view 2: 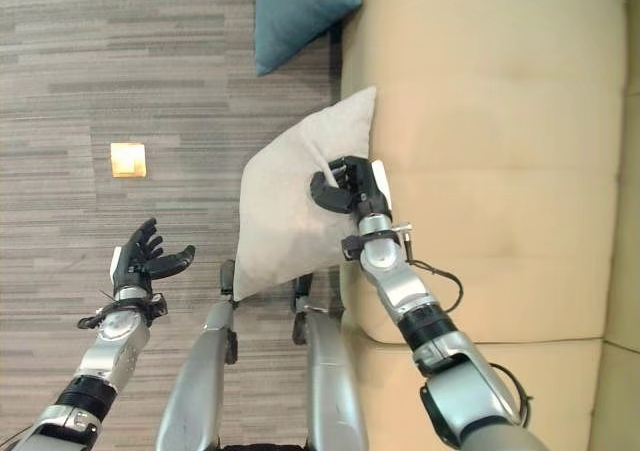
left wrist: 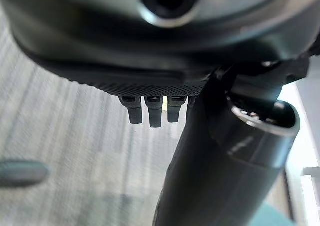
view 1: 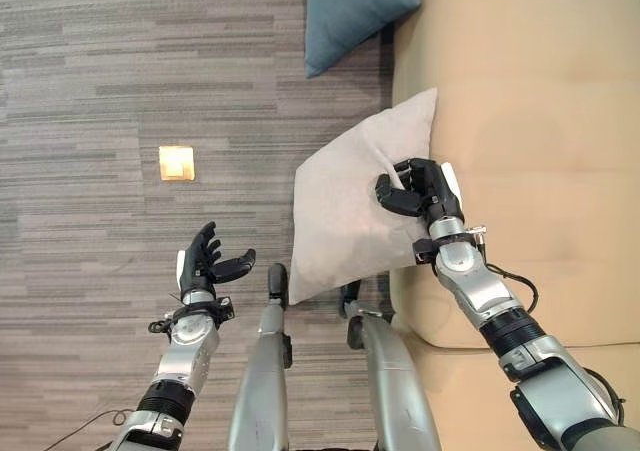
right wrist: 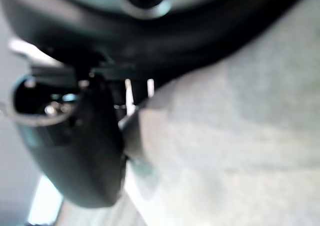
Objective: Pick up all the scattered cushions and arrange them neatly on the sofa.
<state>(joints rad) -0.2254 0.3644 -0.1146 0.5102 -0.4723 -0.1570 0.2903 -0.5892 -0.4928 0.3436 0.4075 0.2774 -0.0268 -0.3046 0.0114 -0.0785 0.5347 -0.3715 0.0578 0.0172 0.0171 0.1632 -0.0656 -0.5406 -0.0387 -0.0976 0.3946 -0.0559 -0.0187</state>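
Looking down from the head camera, I take the beige sofa as my landmark. Nearest to me, well clear of the sofa's front edge and over the grey striped carpet, my left hand is raised palm-inward with the fingers loosely spread and the thumb standing apart. It holds nothing and touches nothing. In the left wrist view the fingertips hang free above the carpet.

Closer to the sofa, my right hand is clenched on the light grey cushion. Its fingers are curled into the fabric near the cushion's sofa-side edge, and the cloth puckers under the grip. The right wrist view shows the pale fabric pressed right against the hand. The cushion is held tilted; one corner points up beside the seat edge, and its right edge lies against the sofa's front. The rest hangs out over the carpet.

Out on the carpet, well apart from the sofa, lies a small yellow square marker.

Farthest from me, a blue cushion lies on the floor, with one side touching the sofa's front.
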